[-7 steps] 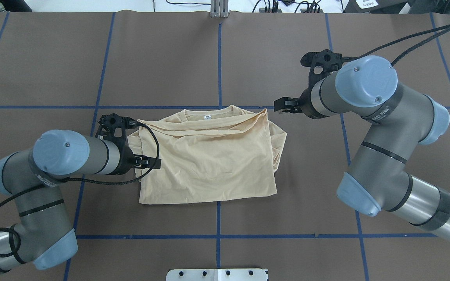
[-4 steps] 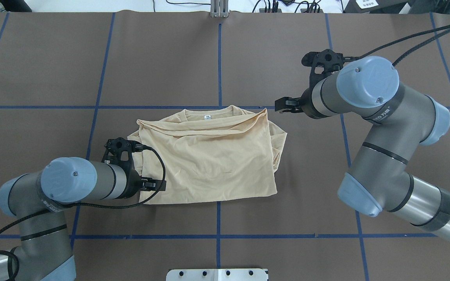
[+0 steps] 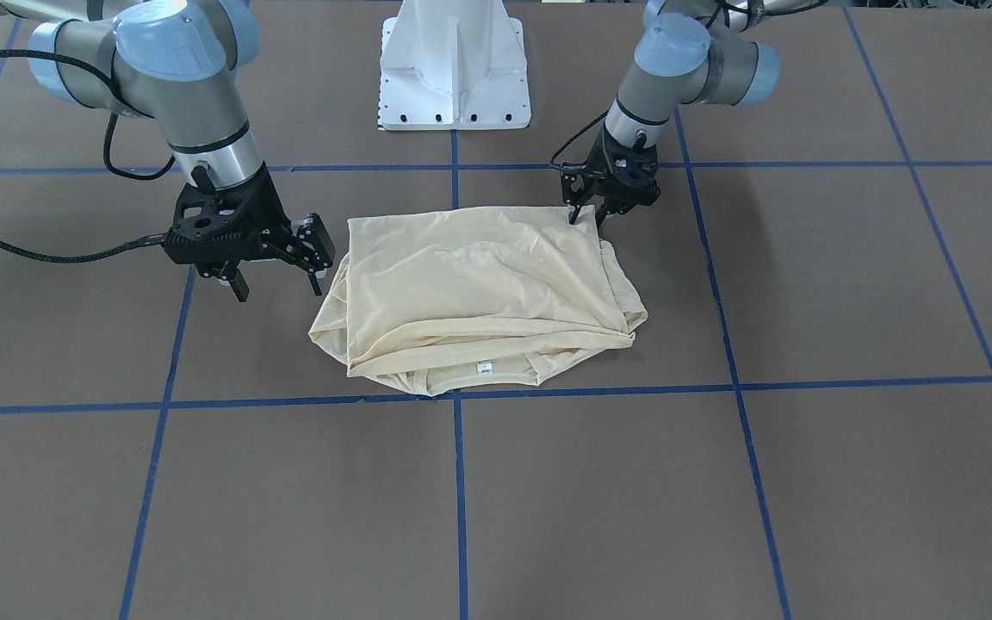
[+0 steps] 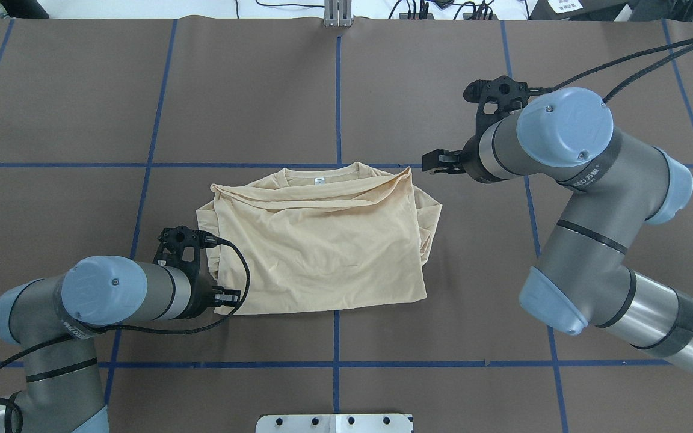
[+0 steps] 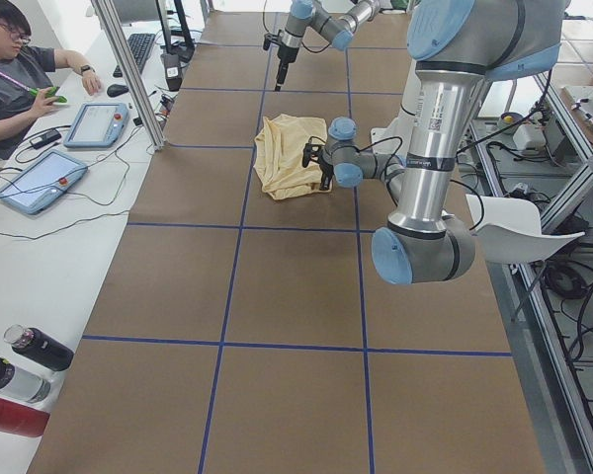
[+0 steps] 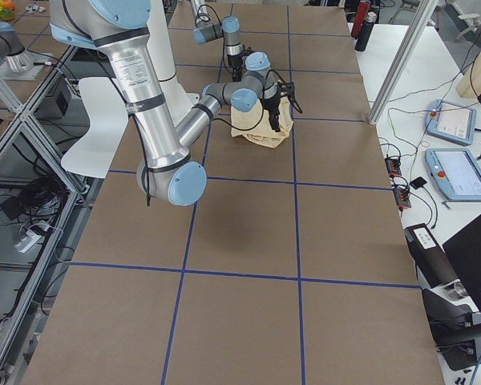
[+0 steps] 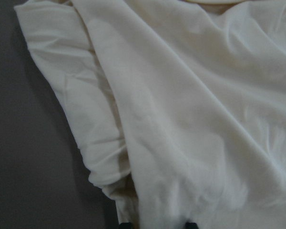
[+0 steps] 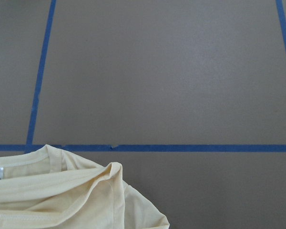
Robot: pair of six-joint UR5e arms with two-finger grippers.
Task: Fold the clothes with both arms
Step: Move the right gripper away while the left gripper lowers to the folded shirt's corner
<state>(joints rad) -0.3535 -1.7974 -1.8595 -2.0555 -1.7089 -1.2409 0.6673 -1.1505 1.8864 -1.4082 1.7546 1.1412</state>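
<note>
Thin cream-yellow T-shirt [image 4: 316, 240] of matt, softly creased cloth, with a small white fabric neck label [image 4: 319, 180]. The table [image 4: 443, 72] beneath it is covered in a matt brown sheet, possibly paper, crossed by smooth blue tape lines [image 4: 337, 90]. The left arm [image 4: 160, 291] and right arm [image 4: 587, 246] have satin silver-grey metal tubes and smooth light-blue joint caps [image 4: 563, 126]. A black cable [image 4: 653, 54] has a ribbed sheath. The white pedestal [image 3: 455, 60] looks semi-gloss.

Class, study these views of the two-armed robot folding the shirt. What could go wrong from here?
1. The left claw sits at a corner of the shirt where layers bunch; it might pinch only some, pulling the fold apart.
2. The right claw hangs open, clear of the shirt; a one-sided lift would likely skew it.
3. The left arm's black cable loops over the shirt's edge and could snag it.
</note>
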